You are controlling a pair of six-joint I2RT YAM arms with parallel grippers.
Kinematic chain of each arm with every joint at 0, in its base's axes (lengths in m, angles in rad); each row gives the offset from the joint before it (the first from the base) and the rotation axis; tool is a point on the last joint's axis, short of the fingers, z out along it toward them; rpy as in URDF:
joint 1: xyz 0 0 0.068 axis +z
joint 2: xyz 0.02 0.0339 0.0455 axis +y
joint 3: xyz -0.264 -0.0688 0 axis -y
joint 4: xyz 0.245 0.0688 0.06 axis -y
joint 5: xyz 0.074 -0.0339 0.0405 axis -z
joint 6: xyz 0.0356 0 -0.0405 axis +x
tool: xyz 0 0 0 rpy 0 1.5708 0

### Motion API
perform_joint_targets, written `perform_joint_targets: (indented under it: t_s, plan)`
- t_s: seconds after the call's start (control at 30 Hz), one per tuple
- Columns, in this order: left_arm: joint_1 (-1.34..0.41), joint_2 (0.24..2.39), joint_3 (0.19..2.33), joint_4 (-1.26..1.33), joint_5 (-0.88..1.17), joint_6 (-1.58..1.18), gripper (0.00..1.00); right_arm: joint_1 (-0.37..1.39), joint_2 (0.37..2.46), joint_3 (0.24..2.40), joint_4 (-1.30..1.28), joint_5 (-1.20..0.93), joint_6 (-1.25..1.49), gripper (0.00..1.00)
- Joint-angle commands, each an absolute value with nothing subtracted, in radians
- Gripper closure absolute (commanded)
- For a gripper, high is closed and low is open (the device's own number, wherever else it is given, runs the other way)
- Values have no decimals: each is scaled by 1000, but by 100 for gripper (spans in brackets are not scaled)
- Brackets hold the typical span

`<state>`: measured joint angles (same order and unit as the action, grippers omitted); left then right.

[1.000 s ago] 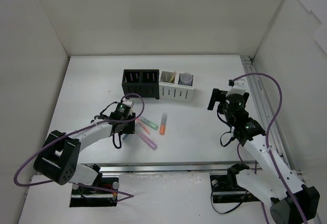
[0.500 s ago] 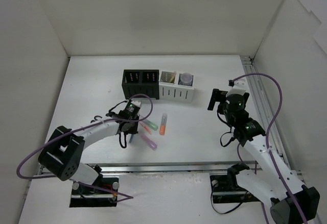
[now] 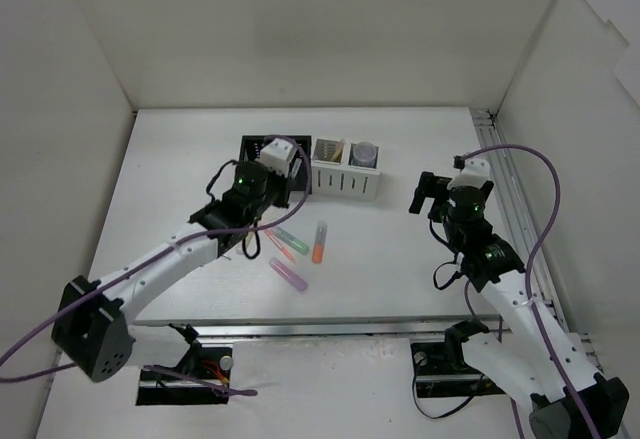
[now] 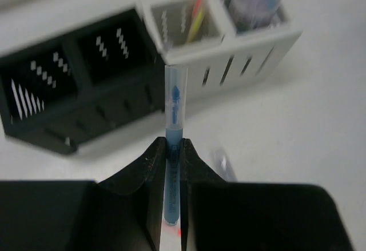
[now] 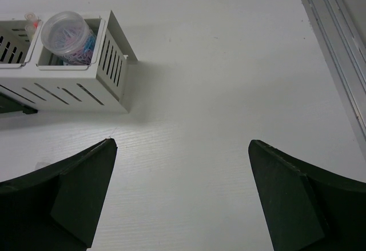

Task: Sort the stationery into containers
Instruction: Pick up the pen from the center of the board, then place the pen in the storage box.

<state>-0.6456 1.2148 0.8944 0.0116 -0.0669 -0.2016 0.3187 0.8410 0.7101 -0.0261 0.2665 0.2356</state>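
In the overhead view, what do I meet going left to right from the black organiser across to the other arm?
black organiser → white organiser → right gripper. The left gripper, shut on the blue marker, overlaps the black organiser, so it is left out.

Organisers, slatted, two compartments each: 2. One black organiser [image 4: 74,99], one white organiser [image 3: 347,181]. Compartments in all: 4.

Markers, short: 5. One blue marker [image 4: 173,111], one green marker [image 3: 292,237], one orange marker [image 3: 318,245], one pink-purple marker [image 3: 289,275], and a yellow marker that reads as the fifth, though it is partly hidden under the left arm.

Pens, thin: 2. One yellow pen [image 4: 198,20], one red pen [image 4: 198,0].

Round clear tub [image 5: 64,32] of coloured clips: 1.
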Motion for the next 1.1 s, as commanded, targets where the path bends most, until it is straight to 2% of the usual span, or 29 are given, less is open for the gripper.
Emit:
perform_joint_targets:
  t_s: [0.0,0.17,0.37,0.47,0.67,0.87,0.97,1.07]
  plan:
    - [-637,1377,1124,337,48,-23,100,304,799,710,90,305,235,2]
    - [-612,1627,1483,363,168,0,100,301,759,677,121,336,235,2]
    - [-571,1902,1672,477,279,-29,100,288,756,658,146,353,233,2]
    - [-552,1962,1716,524,339,-75,100,287,775,664,146,341,232,2]
    - [-503,2031,1649,676,396,-178,100,282,796,669,149,345,224,2]
    - [-503,1968,1470,770,338,-198,100,279,799,667,155,334,224,2]
    - [-503,1947,1439,744,340,-210,68,281,802,669,153,322,221,2]
    - [-503,1919,1413,749,356,-210,49,279,798,673,147,307,213,2]
